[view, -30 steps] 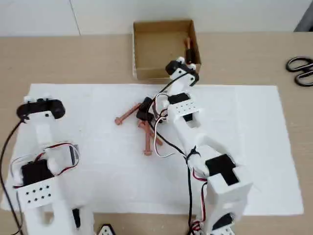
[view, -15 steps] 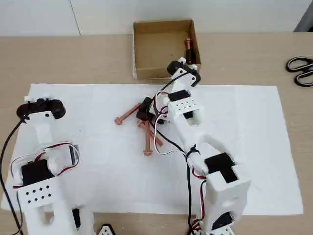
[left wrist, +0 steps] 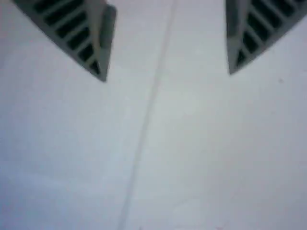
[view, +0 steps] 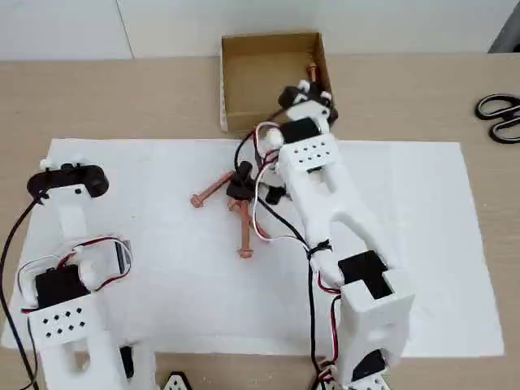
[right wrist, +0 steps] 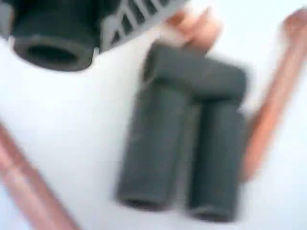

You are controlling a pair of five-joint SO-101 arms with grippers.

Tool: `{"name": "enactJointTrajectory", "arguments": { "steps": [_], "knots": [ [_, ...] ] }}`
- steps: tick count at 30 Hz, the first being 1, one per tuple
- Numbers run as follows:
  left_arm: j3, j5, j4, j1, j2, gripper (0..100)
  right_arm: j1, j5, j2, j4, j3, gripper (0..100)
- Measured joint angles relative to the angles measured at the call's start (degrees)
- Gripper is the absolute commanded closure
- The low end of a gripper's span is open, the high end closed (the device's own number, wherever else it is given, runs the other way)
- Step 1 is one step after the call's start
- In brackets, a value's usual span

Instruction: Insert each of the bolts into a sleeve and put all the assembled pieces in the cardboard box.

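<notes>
A black sleeve (right wrist: 53, 48) is pinched in the right end effector (right wrist: 96, 45), which is held over the pile of parts near the middle of the white sheet (view: 406, 244). Below it, three more sleeves (right wrist: 153, 143) are laid, two side by side and one across their ends. Copper bolts (right wrist: 271, 100) are seen on the sheet on either side of them.

The cardboard box (view: 272, 39) is set on the counter (view: 122, 97), just beyond the sheet's far edge. Inside it, a copper-coloured piece (view: 311, 73) is seen against the wall nearest the scissors (view: 500, 114). The scissors are laid on the counter, well apart from the box.

The left end effector (left wrist: 165, 74) is spread wide over a bare part of the sheet, well apart from the pile.
</notes>
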Motion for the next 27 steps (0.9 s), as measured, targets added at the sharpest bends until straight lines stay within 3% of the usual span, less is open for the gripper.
{"name": "enactJointTrajectory", "arguments": {
  "steps": [7,13,21,27],
  "knots": [
    [-3.78,0.0,0.0,0.79,0.0,84,1.41,2.9,-7.65,8.88,-9.14,99.6],
    [-9.32,-2.73,2.29,8.97,2.81,84,6.59,6.95,-13.71,13.19,-9.23,99.6],
    [-27.69,-0.44,2.55,15.91,26.64,84,16.7,13.71,-20.75,16.09,-9.23,99.6],
    [-37.36,0.0,2.55,18.55,41.05,84,19.78,17.14,-23.82,16.44,-8.7,99.6]
  ]
}}
